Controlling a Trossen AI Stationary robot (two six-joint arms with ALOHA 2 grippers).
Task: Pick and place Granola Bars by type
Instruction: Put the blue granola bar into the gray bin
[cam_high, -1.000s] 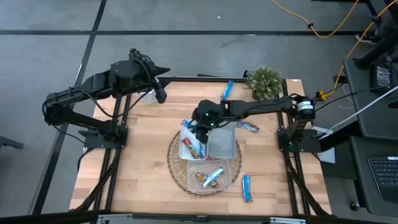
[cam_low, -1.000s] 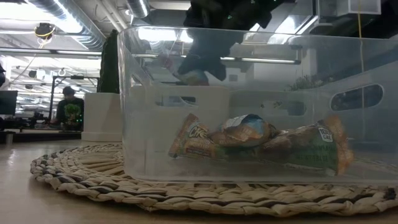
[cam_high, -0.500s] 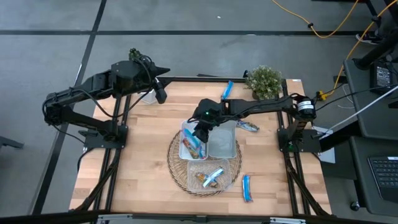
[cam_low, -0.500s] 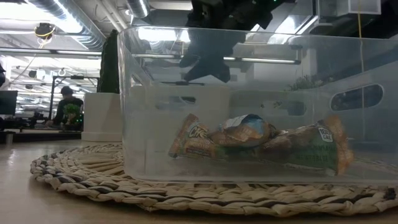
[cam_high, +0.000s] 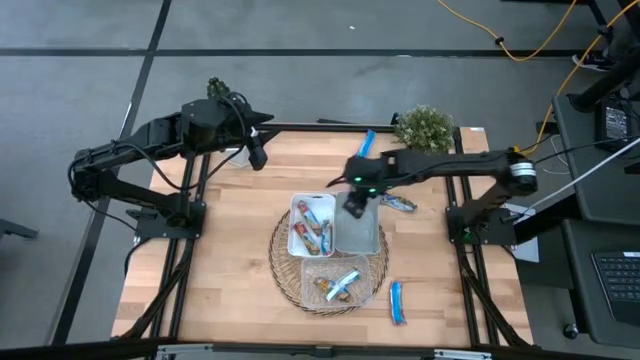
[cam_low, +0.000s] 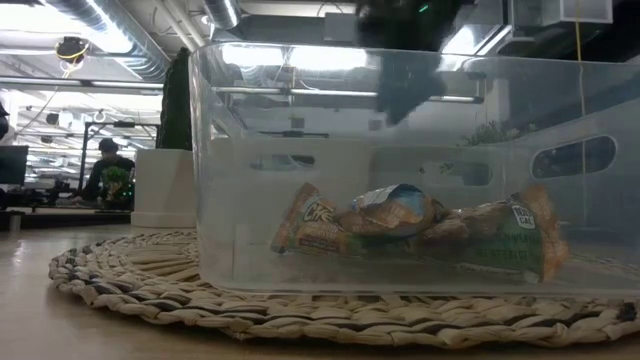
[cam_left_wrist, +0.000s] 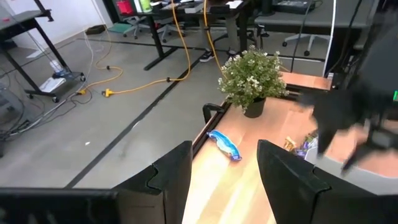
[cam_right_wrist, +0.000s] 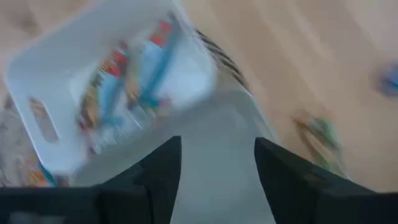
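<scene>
Sorting is partly done. The white rectangular plastic tray (cam_high: 311, 226) on the round woven straw mat (cam_high: 281, 268) holds several red-and-blue wrapped granola bars (cam_high: 318, 224); the clear plastic tray (cam_high: 334, 285) nearest the front edge holds brownish and green-wrapped bars with one blue bar (cam_high: 346, 280) on top; the grey rectangular tray (cam_high: 357, 234) beside the white one appears empty. Left to place, by my judgement: a blue bar (cam_high: 365, 144) at the far edge of the table beside the small potted shrub (cam_high: 425, 130), a brownish-silver bar (cam_high: 399, 203) just beside the grey tray, and a blue bar (cam_high: 397, 301) on the bare wood near the front, off the mat. The right gripper (cam_high: 357, 201) hangs over the far rim of the grey tray, fingers parted with nothing between them in its wrist view. The left gripper (cam_left_wrist: 224, 180) is parked at the far-left corner of the table, fingers apart and empty. The surface is a light wooden tabletop (cam_high: 230, 250) on a dark frame. The room has a grey floor with yellow cable (cam_high: 520, 40) trailing across it; a seated person (cam_low: 108, 172) shows far off in the low view.
</scene>
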